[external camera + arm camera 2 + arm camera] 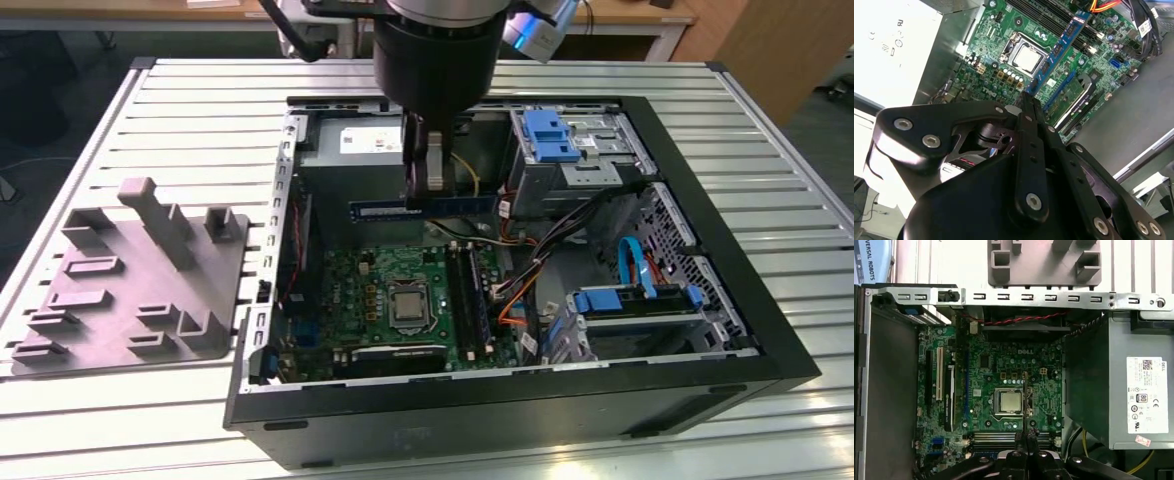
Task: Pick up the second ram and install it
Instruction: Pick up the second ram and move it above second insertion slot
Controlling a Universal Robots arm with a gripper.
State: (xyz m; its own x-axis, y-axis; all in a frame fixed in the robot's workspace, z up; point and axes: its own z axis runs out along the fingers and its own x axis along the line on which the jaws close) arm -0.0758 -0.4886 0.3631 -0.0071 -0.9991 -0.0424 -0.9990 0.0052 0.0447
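The second ram point(461, 205) is a long blue stick with black chips. It hangs level above the open computer case, and my gripper point(427, 195) is shut on its middle. In the second wrist view the ram point(1056, 50) runs out from the gripper point(1026, 97) over the motherboard. In the first wrist view it appears edge-on as a thin line point(1024, 405) rising from the gripper point(1025, 437) across the processor socket. The dark memory slots point(463, 290) lie on the green motherboard point(354, 290), below the ram and nearer the case's front.
The case's black walls point(747, 300) surround the board. A grey power supply point(350, 145) sits behind the gripper. Blue drive cages point(550, 135) and orange cables point(514, 300) lie toward the exterior view's right. A grey slotted plastic block point(134, 270) stands on the table at its left.
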